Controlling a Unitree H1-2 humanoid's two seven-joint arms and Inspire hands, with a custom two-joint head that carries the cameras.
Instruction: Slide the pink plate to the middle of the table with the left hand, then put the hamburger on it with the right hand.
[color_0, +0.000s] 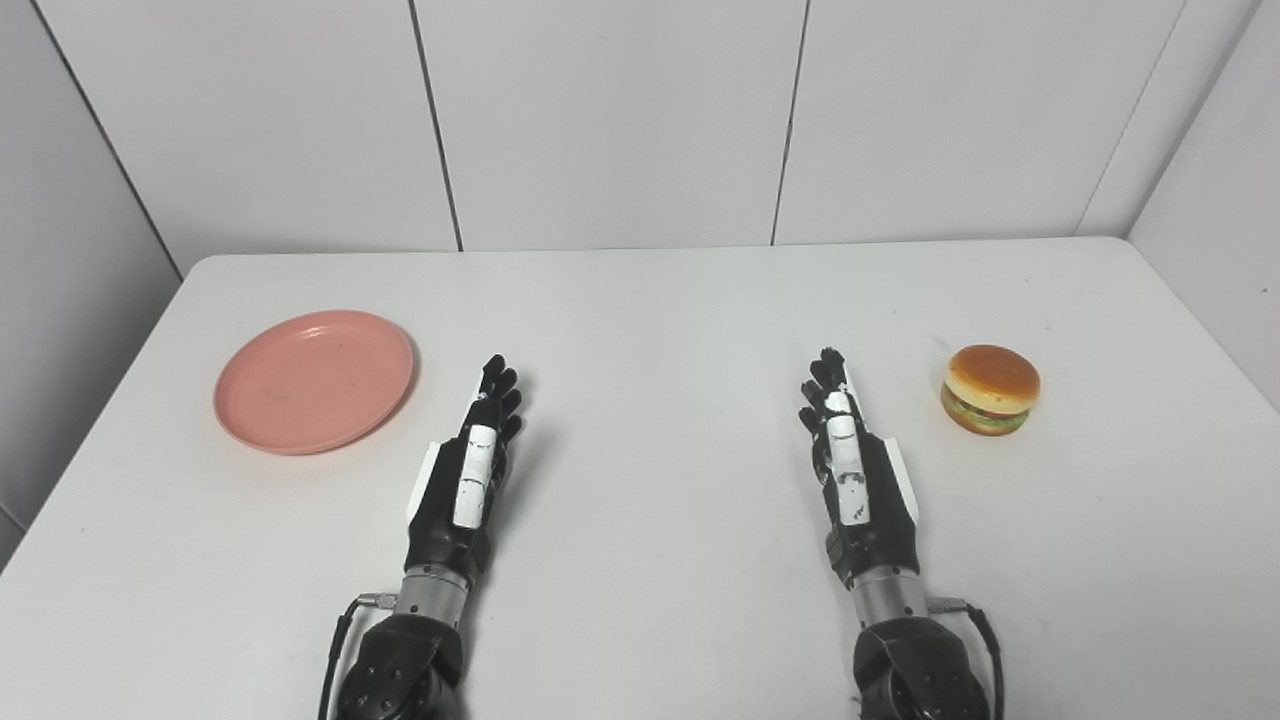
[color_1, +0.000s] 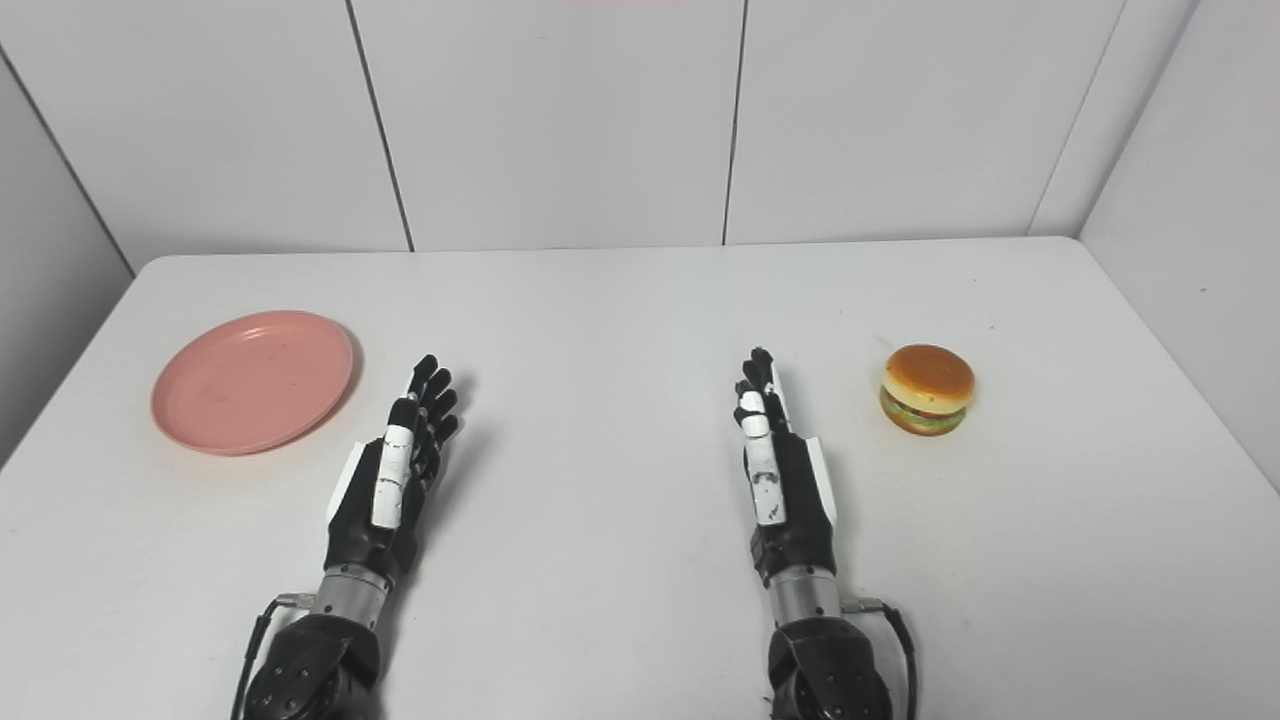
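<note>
Nearest on the tabletop (color_0: 640, 600), both hands are held on edge with fingers stretched forward and nothing in them: the left hand (color_0: 468, 480) just right of the pink plate (color_0: 314, 380), the right hand (color_0: 850, 470) well to the plate's right. The plate sits apart from the left hand, and it is bare, nothing on it. The hamburger (color_0: 990, 389) stands far right of the plate, beyond the right hand. Nothing has begun, it seems. To slide the plate well, the left hand should probably settle its fingers on the rim and draw it steadily rightward, pressing lightly so it neither tips nor skids.
</note>
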